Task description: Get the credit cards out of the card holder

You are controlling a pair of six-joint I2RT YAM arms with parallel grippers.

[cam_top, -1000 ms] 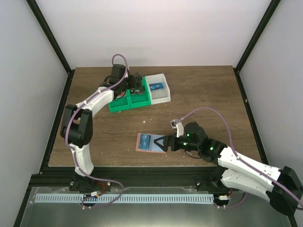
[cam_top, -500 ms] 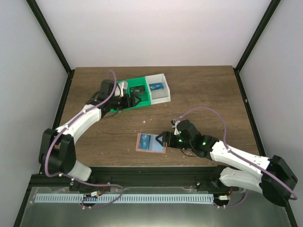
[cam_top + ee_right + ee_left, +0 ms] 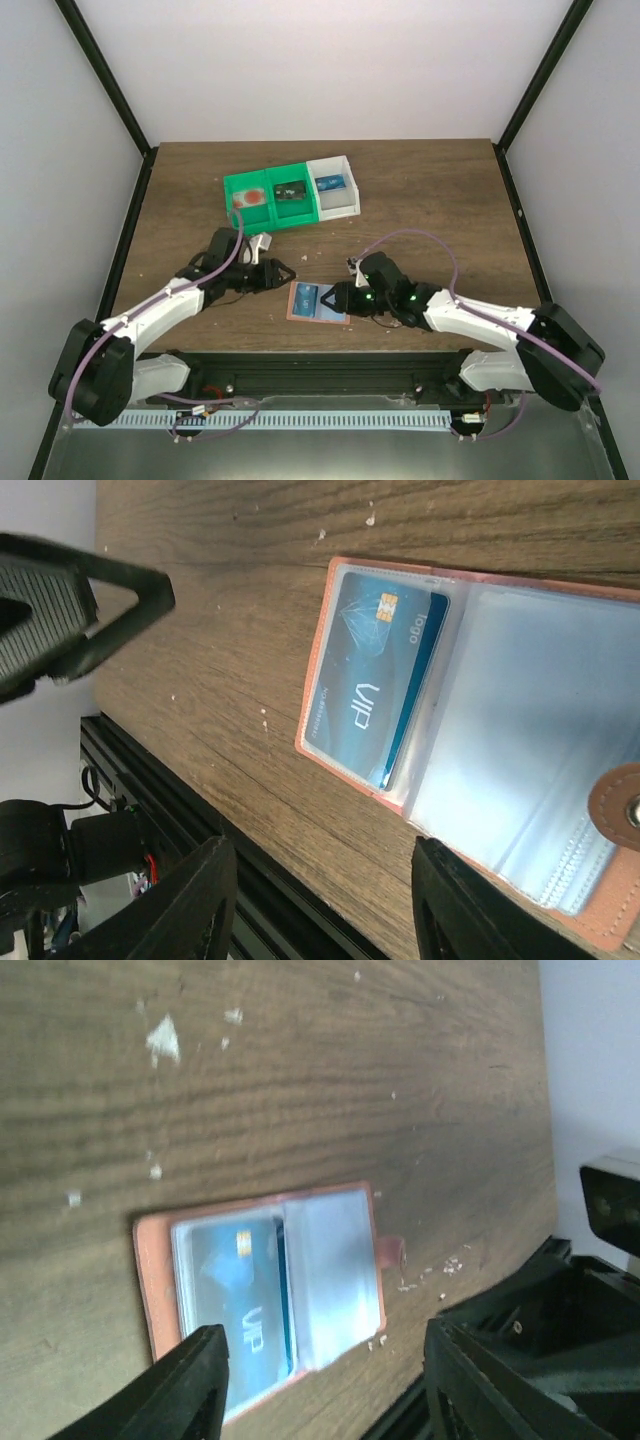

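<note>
A second ago the left arm was up at the green bin (image 3: 262,201) and the white bin (image 3: 338,199) in the upper middle of the top view. It has since swung down, and the left fingers (image 3: 284,270) now sit just left of the card holder (image 3: 318,303). The right fingers (image 3: 339,297) have crept in to its right edge. Both pairs have narrowed from wide to about half apart. In each wrist view the gap is bare, so neither has hold of anything. This looks like both arms closing in to work the holder, probably one to pin it and one to draw the card, with no grip made yet. The card holder lies opened flat on the counter (image 3: 430,200), in the lower middle of the top view. Its long axis runs left to right across the frame, with the little tab end toward the right fingers. A blue card (image 3: 307,296) sits in the left-hand pocket. Its own long axis lies crosswise to the holder's, and one edge shows toward the centre fold, so it likely slides out that way.
</note>
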